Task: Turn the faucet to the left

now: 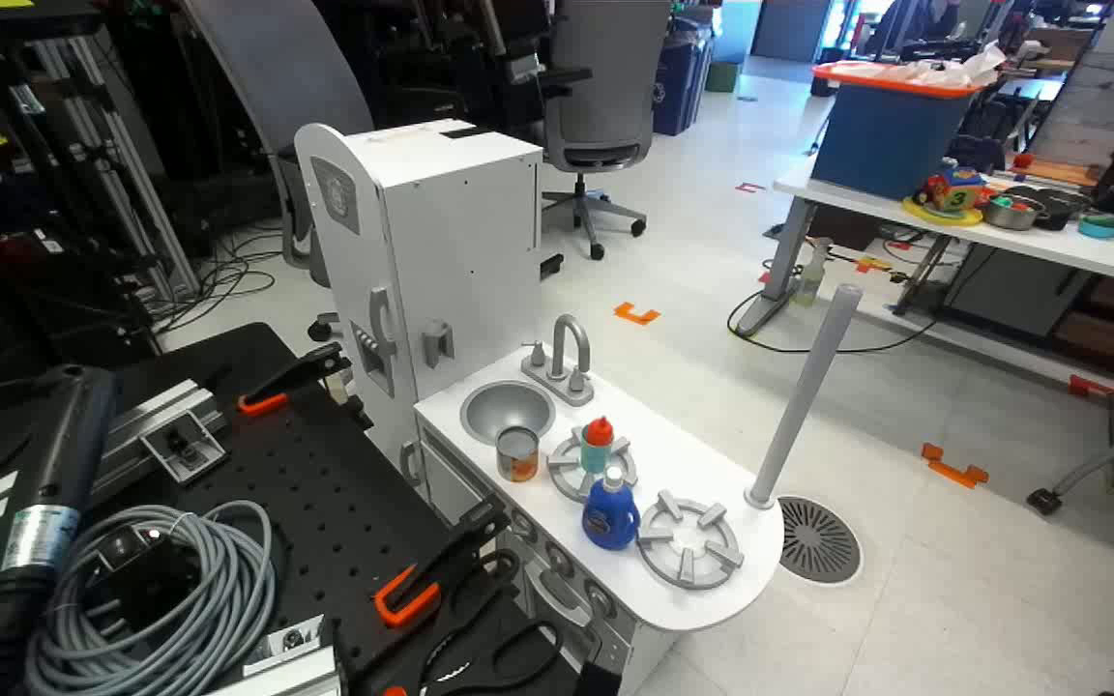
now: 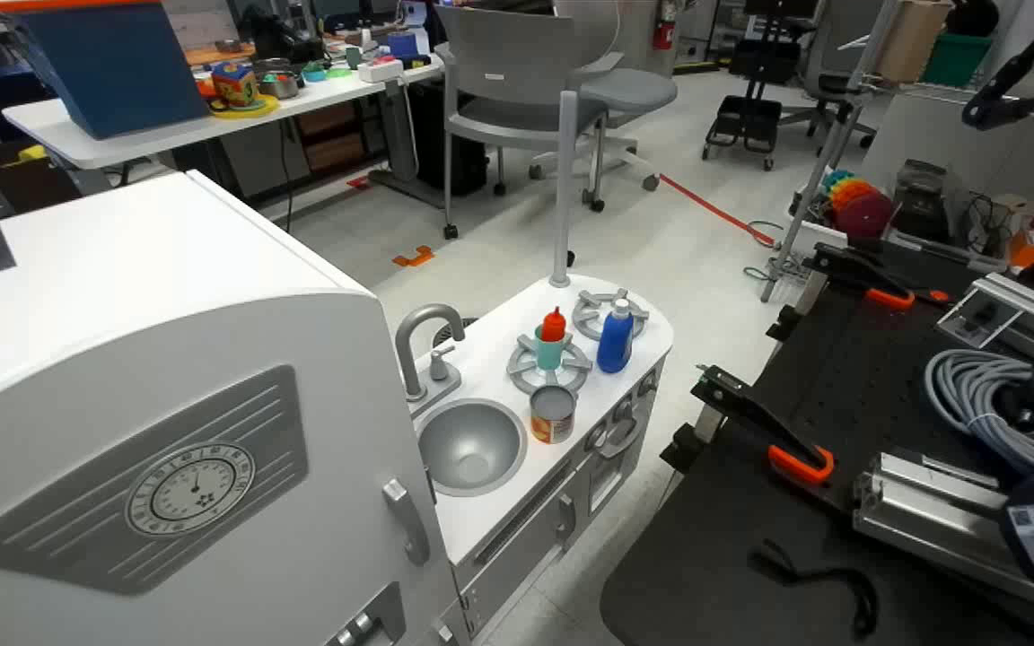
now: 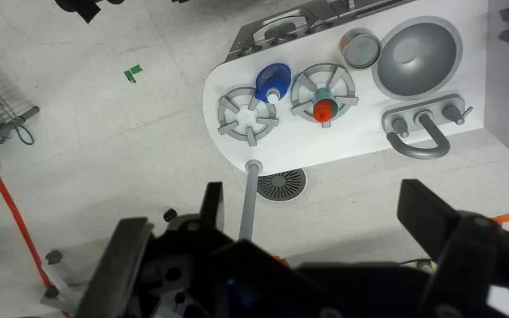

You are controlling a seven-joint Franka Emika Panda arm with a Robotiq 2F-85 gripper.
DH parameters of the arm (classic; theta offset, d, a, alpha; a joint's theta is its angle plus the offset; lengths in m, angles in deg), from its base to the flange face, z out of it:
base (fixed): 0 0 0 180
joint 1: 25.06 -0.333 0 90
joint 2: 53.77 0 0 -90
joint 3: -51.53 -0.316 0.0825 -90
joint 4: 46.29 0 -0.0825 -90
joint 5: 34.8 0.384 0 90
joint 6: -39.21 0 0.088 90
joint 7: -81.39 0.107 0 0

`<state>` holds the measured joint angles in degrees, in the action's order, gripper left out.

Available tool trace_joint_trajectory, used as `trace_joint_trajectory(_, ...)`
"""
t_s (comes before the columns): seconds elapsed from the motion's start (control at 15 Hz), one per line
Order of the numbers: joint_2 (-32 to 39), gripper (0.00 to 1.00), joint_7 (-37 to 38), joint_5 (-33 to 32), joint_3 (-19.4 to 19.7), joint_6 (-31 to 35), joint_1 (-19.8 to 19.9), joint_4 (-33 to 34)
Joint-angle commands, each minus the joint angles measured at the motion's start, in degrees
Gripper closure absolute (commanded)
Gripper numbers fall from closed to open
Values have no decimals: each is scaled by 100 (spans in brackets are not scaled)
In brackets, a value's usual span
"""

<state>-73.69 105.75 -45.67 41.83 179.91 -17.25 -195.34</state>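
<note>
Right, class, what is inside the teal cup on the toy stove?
A red object with a tapered top pokes out of the teal cup. The cup's wall hides anything lower down, so the object's full shape and the cup's floor cannot be seen.

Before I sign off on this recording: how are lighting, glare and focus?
Wrist view: soft highlight in the basin, faucet legible, fingers dark with little detail; in an exterior view, pale glare on the far floor; in an exterior view, soft shadow beneath the grey chair.

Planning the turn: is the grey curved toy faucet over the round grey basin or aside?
Aside: in the wrist view, the faucet ends by a grey tap handle, clear of the basin.
</note>
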Motion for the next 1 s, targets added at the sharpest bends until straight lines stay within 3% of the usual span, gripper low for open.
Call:
trace_joint_trajectory(0.0,3,0,25,-41,90,-16,-88,7)
trace_joint_trajectory(0.4,317,0,-100,221,130,99,-244,190)
trace_joint_trajectory(0.67,1474,0,-188,461,164,778,-453,736)
trace_joint_trajectory(0.93,2946,0,267,190,359,1168,-509,1763)
